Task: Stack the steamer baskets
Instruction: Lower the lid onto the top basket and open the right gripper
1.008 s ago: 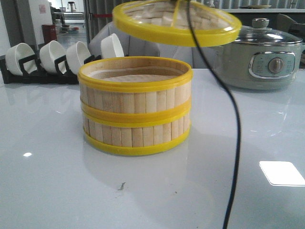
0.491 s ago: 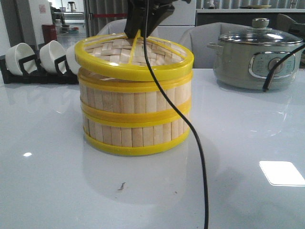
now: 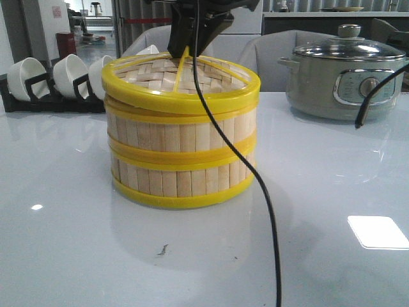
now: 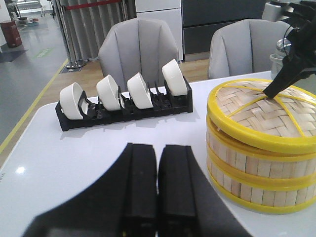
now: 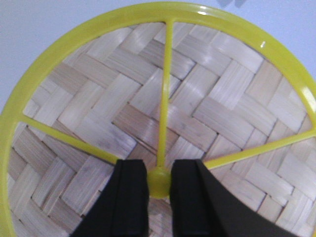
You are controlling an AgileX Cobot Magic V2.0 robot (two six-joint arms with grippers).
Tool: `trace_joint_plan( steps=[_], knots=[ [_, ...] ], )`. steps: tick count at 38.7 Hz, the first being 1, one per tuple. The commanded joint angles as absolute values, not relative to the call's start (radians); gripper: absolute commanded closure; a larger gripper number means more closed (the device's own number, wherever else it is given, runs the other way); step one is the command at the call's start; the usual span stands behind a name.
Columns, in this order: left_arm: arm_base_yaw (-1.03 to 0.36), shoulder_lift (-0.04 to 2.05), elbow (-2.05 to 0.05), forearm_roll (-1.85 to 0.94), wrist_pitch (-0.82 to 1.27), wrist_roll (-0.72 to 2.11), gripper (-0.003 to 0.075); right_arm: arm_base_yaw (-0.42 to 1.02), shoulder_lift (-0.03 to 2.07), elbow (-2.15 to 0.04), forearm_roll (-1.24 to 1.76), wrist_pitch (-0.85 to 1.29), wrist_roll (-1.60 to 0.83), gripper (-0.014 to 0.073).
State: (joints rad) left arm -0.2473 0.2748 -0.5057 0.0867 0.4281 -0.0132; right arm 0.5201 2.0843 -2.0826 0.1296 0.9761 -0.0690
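Note:
Two steamer baskets stand stacked mid-table, the upper [image 3: 182,133] on the lower [image 3: 182,180]. A woven bamboo lid [image 3: 182,80] with a yellow rim lies on the upper basket, slightly tilted. My right gripper [image 3: 183,50] comes down from above and is shut on the lid's yellow centre knob [image 5: 159,181]; in the right wrist view its fingers [image 5: 132,192] flank the knob over the lid [image 5: 207,108]. My left gripper [image 4: 157,148] is shut and holds nothing, hovering over the table to the left of the stack [image 4: 256,163].
A grey-green electric pot [image 3: 348,77] with a glass lid stands at the back right. A black rack of white bowls [image 3: 51,80] sits at the back left. A black cable [image 3: 268,211] hangs down in front of the stack. Grey chairs [image 4: 138,47] stand behind the table.
The lid, held by my right gripper, came down and leftward from high at the right onto the upper basket. The stacked baskets stayed put.

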Motion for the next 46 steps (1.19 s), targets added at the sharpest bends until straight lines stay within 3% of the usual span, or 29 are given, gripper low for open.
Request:
trace_joint_plan(
  steps=[1,23,27,29,30,32,46],
  knots=[
    [-0.247,0.287,-0.533,0.087,0.337,-0.022,0.0636,0.52,2.032,-2.12,0.133,0.916,-0.072,0.0539],
    [-0.247,0.287,-0.533,0.087,0.337,-0.022,0.0636,0.52,2.047,-2.12,0.133,0.885,-0.072,0.0532],
    [-0.247,0.287,-0.533,0.087,0.337,-0.022,0.0636,0.52,2.049,-2.12,0.133,0.895,-0.072,0.0454],
    [-0.247,0.287,-0.533,0.087,0.337,-0.022,0.0636,0.52,2.05,-2.12,0.133,0.899,-0.072,0.0394],
    [-0.247,0.287,-0.533,0.087,0.337,-0.022,0.0636,0.52,2.05,-2.12,0.133,0.905,-0.072,0.0308],
    [-0.247,0.287,-0.533,0.087,0.337,-0.022,0.0636,0.52,2.05,-2.12,0.133,0.905,-0.072,0.0268],
    [-0.247,0.287,-0.533,0.087,0.337,-0.022,0.0636,0.52,2.038,-2.12,0.133,0.898,-0.072,0.0241]
  ],
)
